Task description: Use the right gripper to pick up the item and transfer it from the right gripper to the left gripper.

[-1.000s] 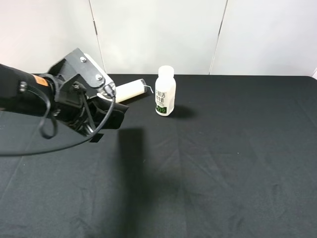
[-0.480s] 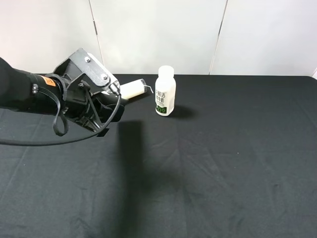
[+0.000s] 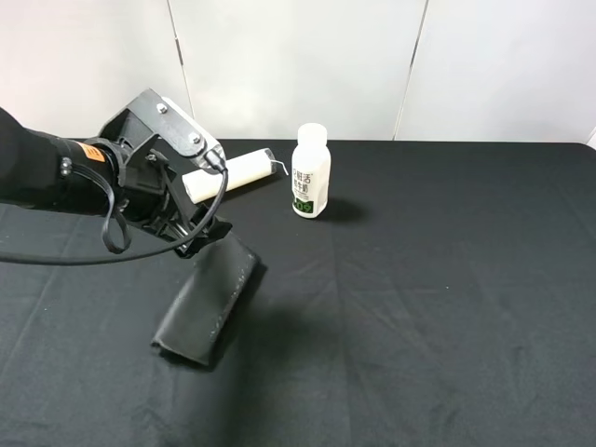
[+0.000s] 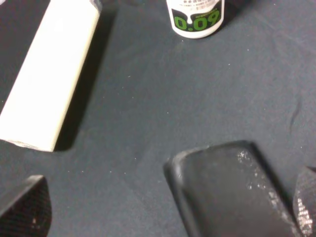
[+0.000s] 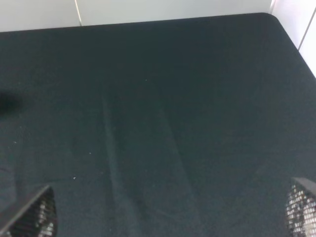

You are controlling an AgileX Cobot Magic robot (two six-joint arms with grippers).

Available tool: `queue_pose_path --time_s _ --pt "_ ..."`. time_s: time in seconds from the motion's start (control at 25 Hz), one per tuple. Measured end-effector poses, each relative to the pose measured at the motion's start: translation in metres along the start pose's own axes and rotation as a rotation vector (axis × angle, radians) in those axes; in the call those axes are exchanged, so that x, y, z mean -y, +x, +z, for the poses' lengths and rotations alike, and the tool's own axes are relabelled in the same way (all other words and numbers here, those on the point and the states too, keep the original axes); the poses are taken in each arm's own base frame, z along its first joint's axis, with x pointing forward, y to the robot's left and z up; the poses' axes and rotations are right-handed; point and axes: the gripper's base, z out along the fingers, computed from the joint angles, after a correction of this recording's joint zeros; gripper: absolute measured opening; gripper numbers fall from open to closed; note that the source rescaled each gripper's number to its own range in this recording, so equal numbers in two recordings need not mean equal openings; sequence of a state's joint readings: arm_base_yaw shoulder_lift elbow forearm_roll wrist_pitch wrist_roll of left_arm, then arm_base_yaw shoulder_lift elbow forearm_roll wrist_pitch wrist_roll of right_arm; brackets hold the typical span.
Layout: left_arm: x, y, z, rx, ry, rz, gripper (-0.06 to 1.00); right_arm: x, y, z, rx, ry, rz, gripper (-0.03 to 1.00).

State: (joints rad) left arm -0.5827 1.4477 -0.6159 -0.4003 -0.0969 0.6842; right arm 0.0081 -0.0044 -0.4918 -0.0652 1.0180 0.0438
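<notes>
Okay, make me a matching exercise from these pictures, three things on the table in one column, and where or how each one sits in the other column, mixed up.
Things:
1. black soft case
2. white tube
3. white bottle with green label

States:
A. standing upright near the back of the black cloth
B. lying flat on the cloth, just below the left tool
C. lying on its side at the back, beside the left arm

Pairs: 1-B, 2-C, 3-A

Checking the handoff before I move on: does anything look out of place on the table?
Yes. The black case lies flat on the black cloth, held by neither gripper. The left gripper is open above its far end; the right gripper is open over bare cloth. The white tube lies on its side; the bottle stands upright.
</notes>
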Motion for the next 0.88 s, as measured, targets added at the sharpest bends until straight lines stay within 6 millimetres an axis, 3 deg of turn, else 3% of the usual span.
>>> queue_pose_path --time_s 0.56,0.88 --pt "0.004 -0.008 -0.003 -0.052 0.073 0.001 1.00 0.000 0.000 0.000 -0.001 0.000 0.000 1.00" --pt "0.002 -0.062 -0.034 -0.078 0.202 -0.059 1.00 0.000 0.000 0.000 -0.001 0.000 0.000 1.00"
